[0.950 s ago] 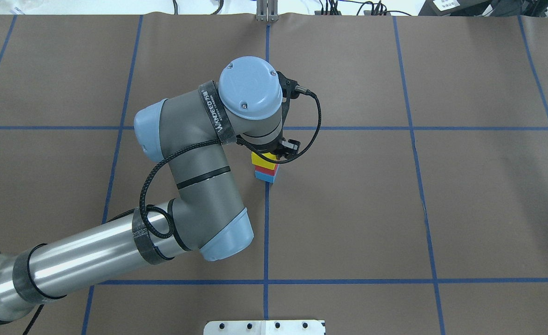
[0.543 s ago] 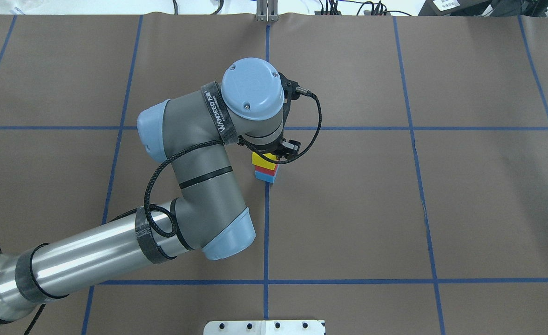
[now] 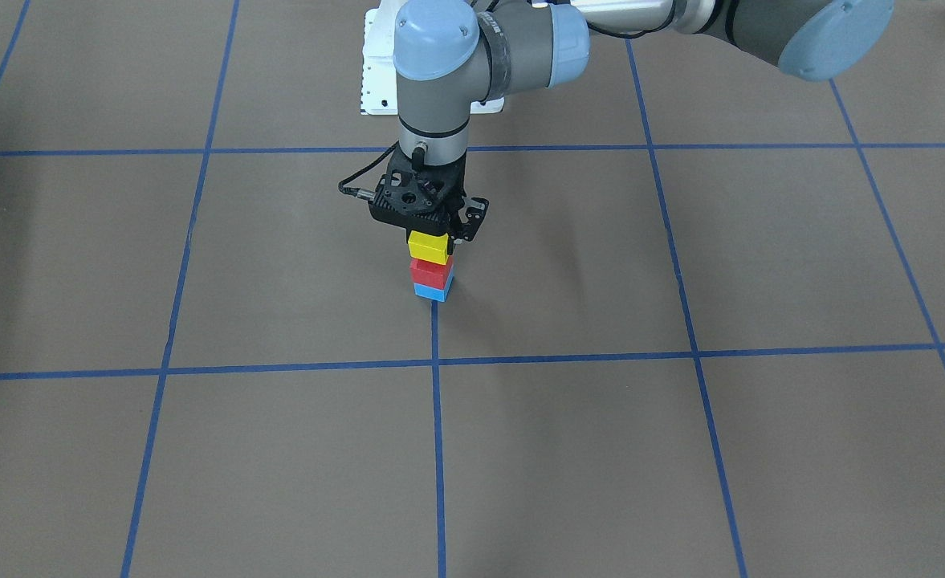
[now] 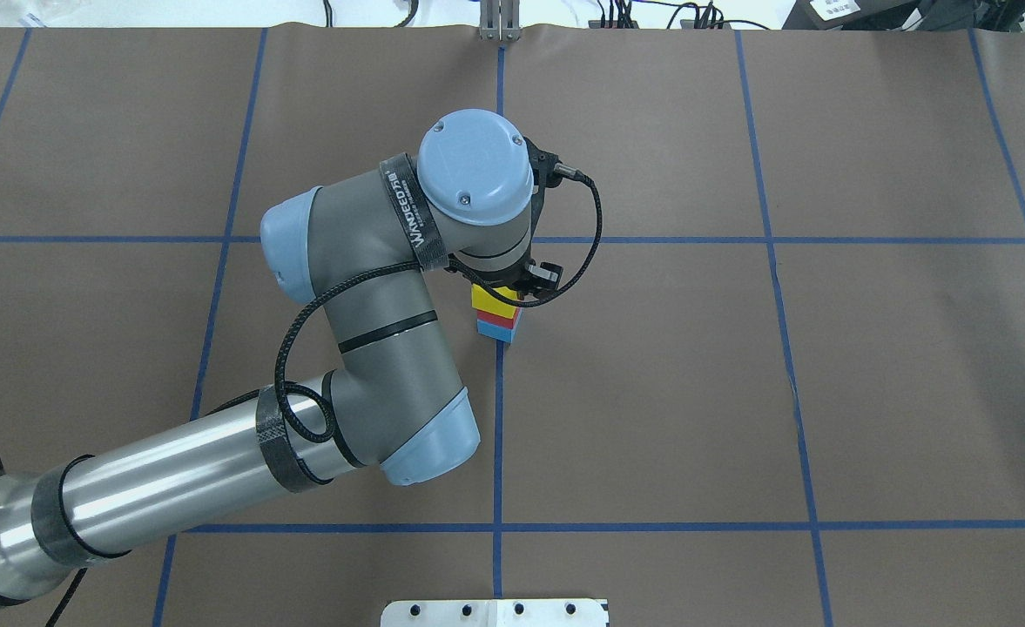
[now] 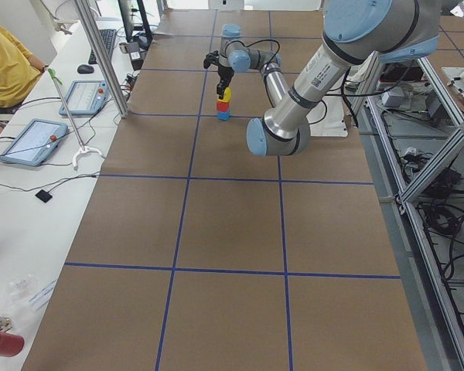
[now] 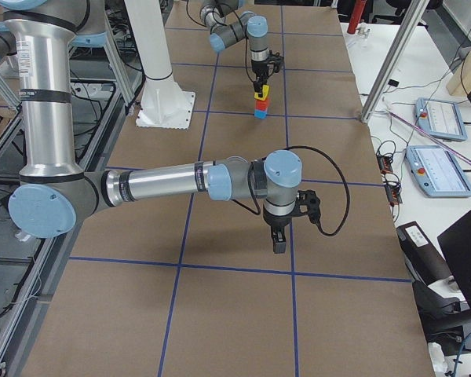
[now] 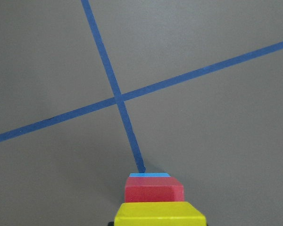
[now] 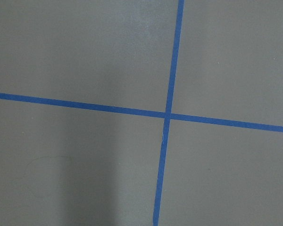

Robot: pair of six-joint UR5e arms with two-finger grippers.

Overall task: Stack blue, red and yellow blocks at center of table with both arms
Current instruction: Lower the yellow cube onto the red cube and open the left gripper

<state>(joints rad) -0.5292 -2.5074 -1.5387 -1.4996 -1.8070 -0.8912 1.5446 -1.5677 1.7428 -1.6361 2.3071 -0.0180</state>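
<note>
A yellow block (image 3: pixel 429 249) sits on a red block (image 3: pixel 430 274), which sits on a blue block (image 3: pixel 431 292), in one stack at the table's centre on a blue tape line. The stack shows in the overhead view with the yellow block (image 4: pixel 490 300) on top, and in the left wrist view (image 7: pixel 159 215). My left gripper (image 3: pixel 430 234) points straight down and is shut on the yellow block. My right gripper (image 6: pixel 279 239) shows only in the exterior right view, low over bare table away from the stack. I cannot tell if it is open or shut.
Blue tape lines (image 4: pixel 497 435) cut the brown table cover into squares. The white robot base plate (image 4: pixel 495 612) lies at the robot's edge. Aluminium posts (image 6: pixel 392 63) and control tablets (image 6: pixel 438 169) stand along the operators' side. A person (image 5: pixel 4 58) sits there.
My left arm's elbow and wrist joints have shifted slightly to the right. The gripper and the block stack have stayed in place.
</note>
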